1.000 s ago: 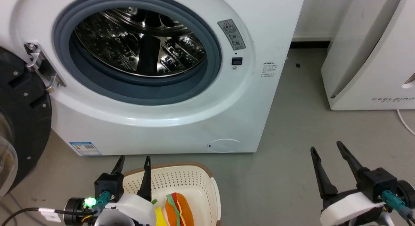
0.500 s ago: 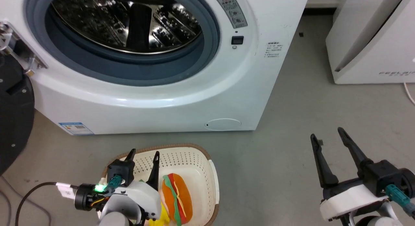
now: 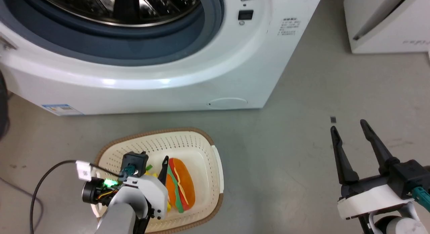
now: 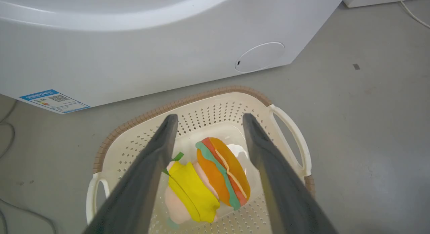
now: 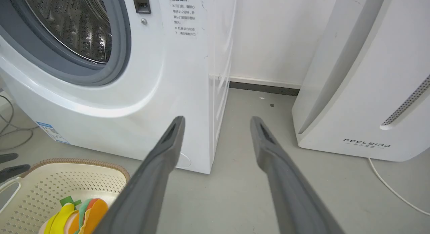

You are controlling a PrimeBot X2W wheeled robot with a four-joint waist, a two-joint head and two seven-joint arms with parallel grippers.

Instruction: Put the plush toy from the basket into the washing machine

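Note:
The plush toy lies on the floor of the cream basket, orange bun to the right, yellow-green part to the left. My left gripper hangs open above it. In the left wrist view its two fingers straddle the plush toy without touching it, their tips over the far wall of the basket. The washing machine stands just behind, its drum opening uncovered. My right gripper is open over bare floor at the right, nothing between its fingers.
The white FEELBIRD appliance stands at the far right, a strip of grey floor between it and the washer. A black cable trails on the floor left of the basket. A white cord lies by the appliance.
The head camera has tilted down, so the whole basket now shows. My left gripper has come down toward the toy. Both grippers stay open.

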